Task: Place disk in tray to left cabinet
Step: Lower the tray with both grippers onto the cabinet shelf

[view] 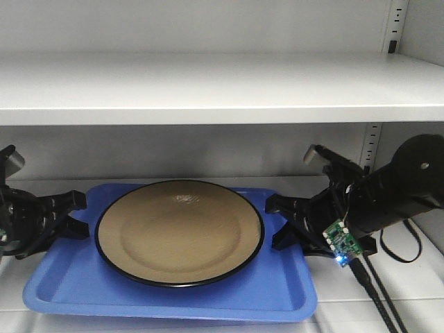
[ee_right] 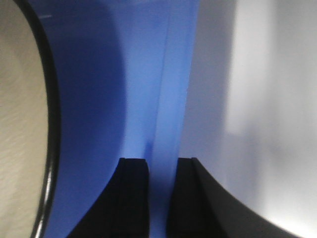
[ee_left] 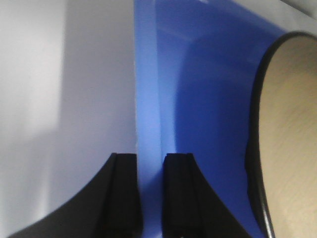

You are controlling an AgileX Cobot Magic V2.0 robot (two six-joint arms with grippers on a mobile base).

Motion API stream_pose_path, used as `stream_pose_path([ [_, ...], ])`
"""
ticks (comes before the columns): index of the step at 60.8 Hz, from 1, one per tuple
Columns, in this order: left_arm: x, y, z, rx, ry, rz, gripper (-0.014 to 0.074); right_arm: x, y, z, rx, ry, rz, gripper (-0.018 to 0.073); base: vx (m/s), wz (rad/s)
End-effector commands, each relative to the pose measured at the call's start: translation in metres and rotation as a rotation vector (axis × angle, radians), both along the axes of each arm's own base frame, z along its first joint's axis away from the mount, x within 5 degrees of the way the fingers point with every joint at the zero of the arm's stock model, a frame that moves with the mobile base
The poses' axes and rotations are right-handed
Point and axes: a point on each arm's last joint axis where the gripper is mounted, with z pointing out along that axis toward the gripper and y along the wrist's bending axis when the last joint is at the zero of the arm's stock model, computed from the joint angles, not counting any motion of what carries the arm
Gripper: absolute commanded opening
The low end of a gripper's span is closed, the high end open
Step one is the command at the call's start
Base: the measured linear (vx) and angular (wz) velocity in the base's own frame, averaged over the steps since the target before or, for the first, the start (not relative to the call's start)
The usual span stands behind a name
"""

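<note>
- Tray (view: 173, 295) was held up over the lower shelf (view: 416, 291) of the cabinet (view: 208, 87), long side across the front view, a wide shelf overhead.
- Disk (view: 180, 231) lay flat in the tray, centred, its black rim close to the tray's back edge and well inside the front edge.
- Left gripper (view: 73, 215) was at the tray's left short edge; right gripper (view: 281, 222) at the right short edge.
- Left wrist view: tray rim (ee_left: 150, 124) ran up between the two black fingers (ee_left: 124, 193), one finger outside over the shelf (ee_left: 64, 99), one inside over the tray floor. Fingers pinched the rim, no gap seen either side.
- Disk (ee_left: 292, 139) showed at the right of that view, apart from the fingers.
- Right wrist view: same arrangement mirrored. Rim (ee_right: 168, 109) passed between the fingers (ee_right: 133, 198), clamped on it; shelf (ee_right: 257, 109) lay to the right, disk (ee_right: 20, 124) to the left, not touched.
- A small green circuit board (view: 341, 241) with a blue light hung on the right arm, cables (view: 378, 291) trailing down from it.
- Slotted strips (view: 373, 149) showed at the cabinet's back right corner.
</note>
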Motion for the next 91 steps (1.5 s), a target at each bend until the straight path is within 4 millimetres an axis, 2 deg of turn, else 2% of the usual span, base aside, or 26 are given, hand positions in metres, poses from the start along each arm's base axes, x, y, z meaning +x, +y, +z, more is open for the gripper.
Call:
stream_pose_path([
  [1, 0.003, -0.011, 0.021, -0.121, -0.075, 0.03, 0.0, 0.0, 0.011, 0.027, 0.122, -0.103, -0.02, -0.0004, 0.0, 0.0],
  [10, 0.011, -0.011, 0.009, -0.117, -0.039, 0.031, 0.0004, 0.008, 0.012, 0.018, 0.119, -0.102, -0.036, 0.0001, 0.0, 0.0],
  [19, 0.012, -0.011, 0.008, -0.115, -0.038, 0.032, 0.0029, 0.011, 0.012, 0.016, 0.103, -0.119, -0.037, 0.0022, 0.0, 0.0],
  [32, 0.014, -0.009, 0.009, -0.039, -0.095, 0.001, 0.0146, 0.012, 0.008, 0.013, 0.036, -0.135, -0.023, 0.0104, 0.0, 0.0],
  [39, 0.016, -0.008, 0.01, -0.026, -0.125, 0.008, 0.0253, 0.015, 0.006, 0.014, 0.004, -0.175, -0.031, 0.0187, 0.0, 0.0],
  [40, 0.017, -0.007, 0.011, -0.025, -0.141, 0.021, 0.0367, 0.017, 0.005, 0.015, -0.005, -0.209, -0.043, 0.0301, 0.0, 0.0],
  [50, 0.018, -0.006, 0.011, -0.02, -0.149, 0.027, 0.0451, 0.019, 0.003, 0.016, -0.029, -0.234, -0.045, 0.044, 0.0, 0.0],
  [56, 0.018, -0.006, 0.011, -0.005, -0.153, 0.025, 0.0458, 0.02, 0.001, 0.014, -0.063, -0.245, -0.038, 0.0469, 0.0, 0.0],
  [71, 0.019, -0.001, 0.011, 0.075, -0.189, 0.027, 0.0457, 0.022, -0.006, 0.013, -0.193, -0.293, -0.013, 0.047, 0.0, 0.0],
  [91, 0.018, -0.002, 0.01, 0.074, -0.173, 0.015, 0.0457, 0.021, -0.007, 0.012, -0.203, -0.279, -0.006, 0.047, 0.0, 0.0],
])
